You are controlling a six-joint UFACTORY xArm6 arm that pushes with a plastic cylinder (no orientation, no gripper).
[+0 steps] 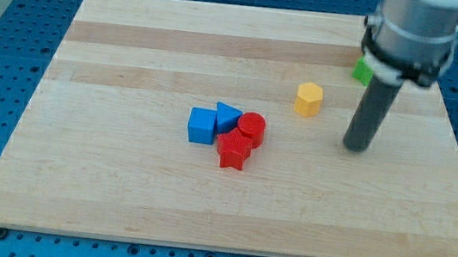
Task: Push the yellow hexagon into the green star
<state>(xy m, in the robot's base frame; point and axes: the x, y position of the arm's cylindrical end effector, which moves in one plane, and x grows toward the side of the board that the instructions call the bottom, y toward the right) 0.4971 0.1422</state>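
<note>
So, just the one camera view to go on. My tip (pixel 356 148) sits on the wooden board (pixel 119 185) toward the view's right, and it's only a plain dark rod, so no fingers to be apart or together on anything, and it isn't touching any block. The yellow hexagon (pixel 308 99) is up and to the view's left of my tip, near it but with a clear strip of bare wood between them. The green block (pixel 362 71) is further toward the view's top, right of the hexagon, and mostly hidden behind the arm's grey body, so I honestly can't make out its shape from here. Hexagon and green block are apart, not touching.

Over around the board's middle there's a tight little cluster: a blue cube (pixel 201 126), a blue triangle (pixel 228 115) just right of it, a red cylinder (pixel 251 128) and a red star (pixel 232 151) below those, all packed together. That bunch is well apart from the hexagon.
</note>
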